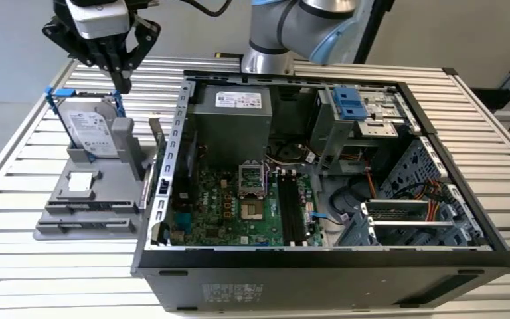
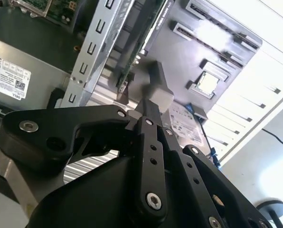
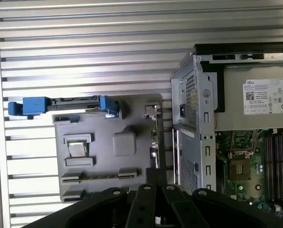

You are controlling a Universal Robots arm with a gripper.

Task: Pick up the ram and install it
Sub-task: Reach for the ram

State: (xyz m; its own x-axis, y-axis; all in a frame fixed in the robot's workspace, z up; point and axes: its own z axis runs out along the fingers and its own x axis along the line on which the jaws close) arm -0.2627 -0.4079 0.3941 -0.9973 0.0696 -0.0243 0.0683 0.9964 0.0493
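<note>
The ram [image 1: 156,131] is a thin dark stick standing on edge in the grey holder [image 1: 87,206], at the end away from the hard drive. The first wrist view shows the ram [image 3: 155,137] edge-on, and the second wrist view shows it [image 2: 144,35] as a dark strip near the top. My gripper [image 1: 124,85] hangs above the holder, over the far end near the hard drive's blue rail. It is shut with nothing in it. Its dark fingertips [image 3: 155,176] point down toward the holder's far end, well apart from the ram.
A silver hard drive with blue rails [image 1: 91,129] stands upright in the holder, and a small square chip [image 1: 80,181] lies on it. Inside the case are the green motherboard's black memory slots [image 1: 292,209], a processor socket [image 1: 252,178] and a power supply [image 1: 228,116]. The table [image 1: 24,266] is slatted metal.
</note>
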